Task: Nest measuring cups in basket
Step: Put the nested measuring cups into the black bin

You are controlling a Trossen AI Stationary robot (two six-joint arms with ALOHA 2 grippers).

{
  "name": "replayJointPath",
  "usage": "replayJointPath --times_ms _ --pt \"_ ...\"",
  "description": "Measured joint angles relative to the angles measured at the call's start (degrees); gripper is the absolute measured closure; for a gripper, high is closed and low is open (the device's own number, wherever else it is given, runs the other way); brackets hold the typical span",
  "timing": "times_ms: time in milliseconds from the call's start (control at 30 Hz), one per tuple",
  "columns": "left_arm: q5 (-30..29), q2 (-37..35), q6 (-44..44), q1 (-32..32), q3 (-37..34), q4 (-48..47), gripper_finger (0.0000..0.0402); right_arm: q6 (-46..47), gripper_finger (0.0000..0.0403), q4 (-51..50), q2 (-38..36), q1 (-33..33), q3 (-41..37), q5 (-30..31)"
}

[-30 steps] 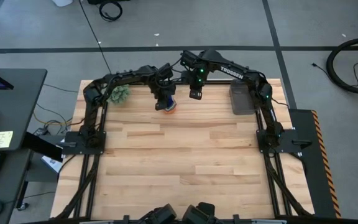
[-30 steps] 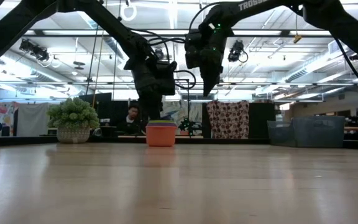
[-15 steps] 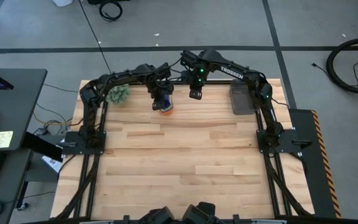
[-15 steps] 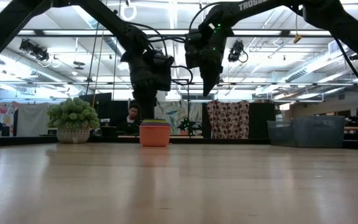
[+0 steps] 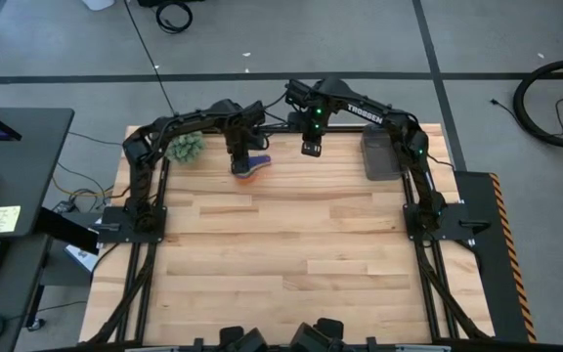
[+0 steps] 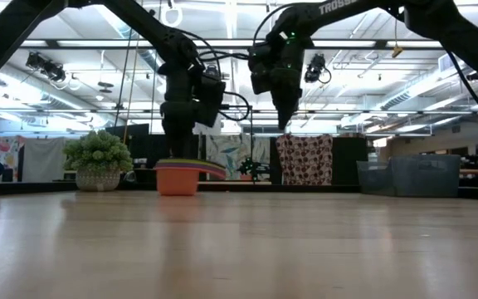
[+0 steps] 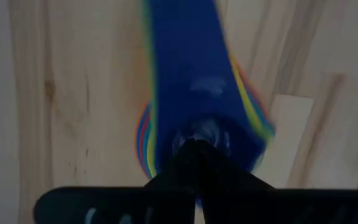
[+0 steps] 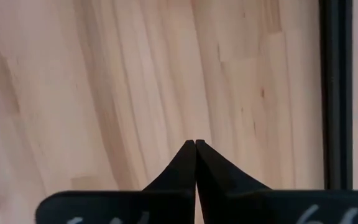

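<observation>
The measuring cups (image 6: 178, 176) are seen nested in one stack, orange outermost, beside the plant ball (image 5: 186, 149). The stack's dark blue cup has the left hand's shut fingers in its bowl. The right hand (image 5: 310, 149) is held closed and empty, near the basket (image 5: 379, 156).

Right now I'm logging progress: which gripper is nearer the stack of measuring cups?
Left. The left gripper sits right over the nested measuring cups, shut. The right gripper hangs off to the basket's side, apart from them.
</observation>
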Motion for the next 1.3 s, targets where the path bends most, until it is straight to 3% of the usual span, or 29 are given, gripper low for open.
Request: replayJointPath --times_ms 433,733,1067,1300 --pt "0.67 -5.47 -0.19 0.15 0.71 1.55 0.0395 -0.74 0.0394 -1.79 -8.35 -0.27 0.04 -2.33" --pt "0.69 -7.65 -6.29 0.22 6.42 0.51 0.0395 3.15 0.0393 -4.95 -21.18 -1.75 0.09 -2.41" --pt "0.69 -7.60 -6.71 0.22 8.36 0.86 0.0395 8.62 0.0393 -5.71 -38.14 -3.30 -0.33 -2.43" --pt "0.69 -7.57 -7.27 0.22 8.36 1.96 0.0395 12.50 0.0392 1.83 -50.19 -3.16 -10.71 -2.41"
